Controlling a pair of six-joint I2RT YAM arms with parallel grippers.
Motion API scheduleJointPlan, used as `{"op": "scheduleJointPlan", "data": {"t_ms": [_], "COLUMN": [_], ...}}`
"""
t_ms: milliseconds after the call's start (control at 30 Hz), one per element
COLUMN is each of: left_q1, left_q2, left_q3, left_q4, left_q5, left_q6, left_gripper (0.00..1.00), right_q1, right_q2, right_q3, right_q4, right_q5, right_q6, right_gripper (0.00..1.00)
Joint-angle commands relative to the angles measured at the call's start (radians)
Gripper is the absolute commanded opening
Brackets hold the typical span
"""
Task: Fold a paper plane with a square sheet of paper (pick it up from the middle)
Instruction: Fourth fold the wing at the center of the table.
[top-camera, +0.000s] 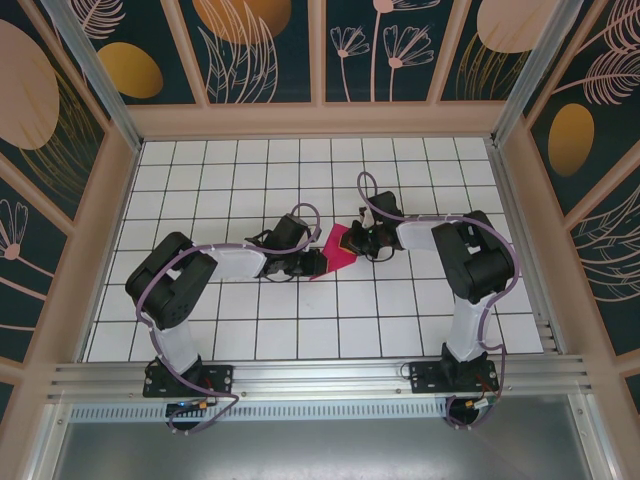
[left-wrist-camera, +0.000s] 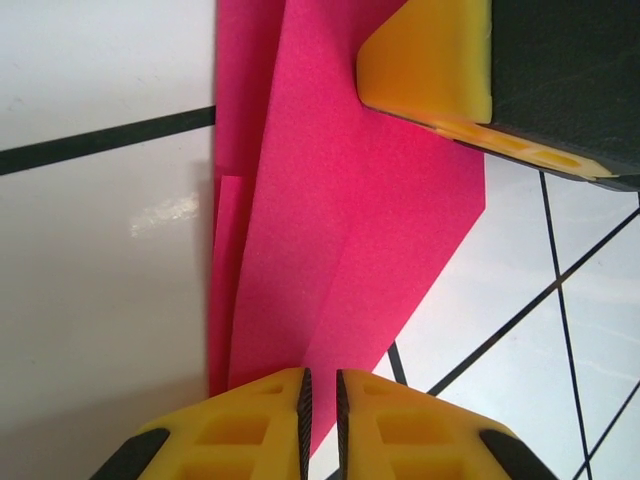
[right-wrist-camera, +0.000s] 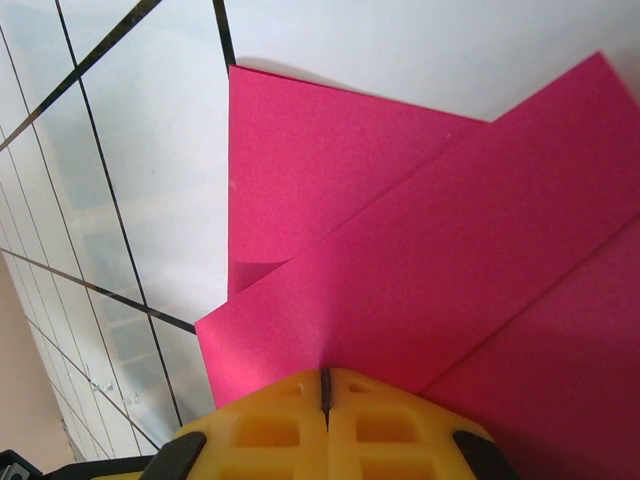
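The square sheet of paper (top-camera: 338, 248) is magenta-pink and folded into a creased, pointed shape with overlapping flaps. It lies at mid-table between both grippers. My right gripper (top-camera: 362, 240) holds its right side. In the right wrist view its yellow jaws (right-wrist-camera: 325, 385) are pressed together on the edge of a folded flap (right-wrist-camera: 420, 230). My left gripper (top-camera: 318, 262) sits at the paper's lower-left tip. In the left wrist view its jaws (left-wrist-camera: 321, 400) stand a narrow slit apart, with the paper's point (left-wrist-camera: 340, 220) running into the slit. One yellow finger (left-wrist-camera: 430, 70) of the right gripper rests on the paper's far part.
The white tiled table (top-camera: 250, 320) has free room on all sides of the paper. Wooden walls (top-camera: 320, 120) enclose it at the back and sides. An aluminium rail (top-camera: 320, 375) carrying the arm bases runs along the near edge.
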Motion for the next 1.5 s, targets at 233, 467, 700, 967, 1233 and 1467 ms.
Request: {"op": "scheduleJointPlan", "data": {"t_ms": [233, 467, 700, 967, 1233, 1467], "left_q1": [-0.003, 0.002, 0.015, 0.031, 0.039, 0.043], "left_q2": [0.013, 0.013, -0.002, -0.031, -0.035, -0.029], "left_q3": [-0.046, -0.069, -0.111, -0.203, -0.244, -0.245], "left_q4": [-0.031, -0.037, -0.032, 0.013, 0.067, 0.074], "left_q5": [-0.028, -0.055, -0.054, -0.008, 0.016, 0.024], "left_q6": [0.019, 0.03, 0.033, 0.011, -0.013, -0.017], "left_gripper": [0.17, 0.16, 0.13, 0.05, 0.0, 0.0], "right_q1": [0.002, 0.001, -0.007, -0.019, -0.016, 0.061], "right_q2": [0.103, 0.102, 0.102, 0.069, -0.038, -0.138], "right_q3": [-0.027, -0.023, -0.027, 0.005, 0.08, 0.033], "right_q4": [-0.127, -0.137, -0.142, -0.142, -0.101, -0.012], "right_q5": [0.156, 0.159, 0.162, 0.121, 0.021, -0.013], "right_q6": [-0.016, -0.024, -0.032, -0.07, -0.131, -0.102], "right_gripper": [0.0, 0.0, 0.0, 0.0, 0.0, 0.0]}}
